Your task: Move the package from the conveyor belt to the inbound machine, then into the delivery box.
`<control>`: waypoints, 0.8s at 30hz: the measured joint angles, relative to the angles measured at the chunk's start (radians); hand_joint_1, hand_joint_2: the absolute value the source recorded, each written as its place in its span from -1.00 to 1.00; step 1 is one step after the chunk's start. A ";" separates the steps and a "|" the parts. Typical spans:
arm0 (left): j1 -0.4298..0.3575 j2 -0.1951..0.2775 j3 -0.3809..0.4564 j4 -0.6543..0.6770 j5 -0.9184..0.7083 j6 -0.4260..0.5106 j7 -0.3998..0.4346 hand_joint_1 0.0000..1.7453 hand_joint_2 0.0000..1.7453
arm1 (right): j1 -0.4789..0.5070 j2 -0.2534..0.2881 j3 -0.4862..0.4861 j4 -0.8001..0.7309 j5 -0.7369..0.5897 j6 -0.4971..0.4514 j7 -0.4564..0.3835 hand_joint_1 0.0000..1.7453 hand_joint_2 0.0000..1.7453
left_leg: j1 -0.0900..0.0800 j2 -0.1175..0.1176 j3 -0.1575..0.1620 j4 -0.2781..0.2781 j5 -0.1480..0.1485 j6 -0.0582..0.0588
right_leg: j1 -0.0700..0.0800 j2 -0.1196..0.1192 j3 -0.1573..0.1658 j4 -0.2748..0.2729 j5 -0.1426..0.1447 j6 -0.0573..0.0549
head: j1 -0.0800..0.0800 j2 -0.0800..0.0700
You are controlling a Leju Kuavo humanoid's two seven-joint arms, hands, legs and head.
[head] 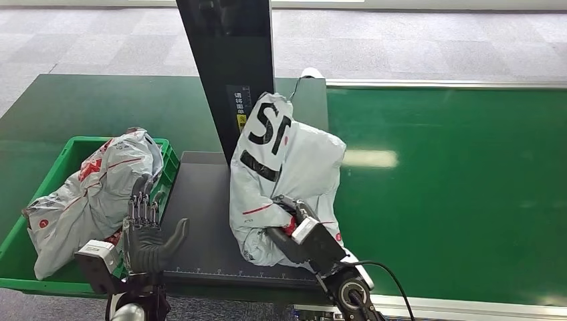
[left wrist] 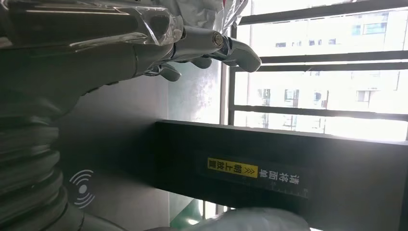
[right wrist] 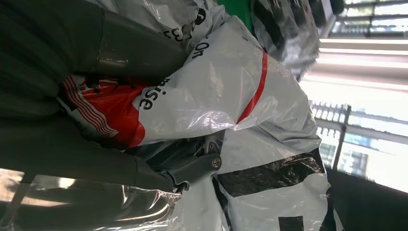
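The right robot hand (head: 294,231) grips a fold low on the package (head: 284,167), which is held up above the dark scanner plate (head: 200,221) — the film could slip or tear while lifted. The left robot hand (head: 148,234) hovers open just beside the green bin (head: 13,251), where another bag (head: 93,194) lies. Behind, the scanner post (head: 227,60) could snag the package.

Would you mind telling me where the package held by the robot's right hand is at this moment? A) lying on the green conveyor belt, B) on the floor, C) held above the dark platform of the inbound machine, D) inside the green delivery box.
C: the right hand grips the white package, which is held above the inbound machine's dark platform, beside the green delivery box that already holds another package.
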 joint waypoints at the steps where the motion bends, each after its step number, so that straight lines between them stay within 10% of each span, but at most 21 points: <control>1: -0.003 0.000 -0.001 0.000 0.001 0.003 0.000 -1.00 1.00 | -0.009 0.000 0.023 0.019 0.009 0.000 0.003 1.00 1.00 | 0.000 0.000 0.000 0.000 0.000 0.000 | 0.000 0.000 0.000 0.000 0.000 0.000 | 0.000 0.000; 24: -0.006 0.001 -0.004 0.000 0.006 0.019 -0.002 -1.00 1.00 | -0.054 -0.007 0.116 0.120 0.044 0.005 0.017 1.00 1.00 | -0.001 0.000 0.000 0.000 -0.001 0.000 | -0.001 0.000 0.000 0.000 0.000 0.000 | 0.000 0.000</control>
